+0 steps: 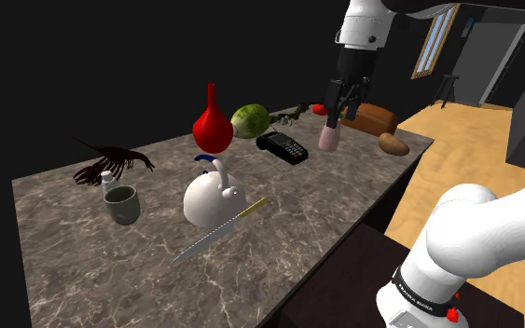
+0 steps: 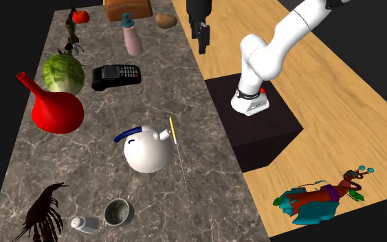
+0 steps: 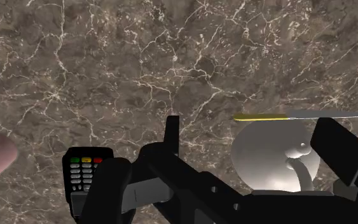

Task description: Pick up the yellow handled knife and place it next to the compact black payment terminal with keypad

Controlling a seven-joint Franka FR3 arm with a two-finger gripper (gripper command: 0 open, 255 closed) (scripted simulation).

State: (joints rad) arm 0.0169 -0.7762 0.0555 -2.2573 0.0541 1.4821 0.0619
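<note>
End effector [image 1: 344, 114] released and empty, hovering high above the surface [image 1: 74, 252]. Knife [image 1: 218, 231] lies flat well away from it, just beside the white teapot [image 1: 209, 198]; terminal [image 1: 282, 146] sits nearer. Suggest descending on the yellow handle, fingers straddling it, clear of the teapot.

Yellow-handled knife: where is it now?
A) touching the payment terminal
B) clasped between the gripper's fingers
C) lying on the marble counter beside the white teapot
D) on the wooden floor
C: the knife lies flat on the counter alongside the white teapot, while the open gripper hangs empty near the pink bottle.
</note>
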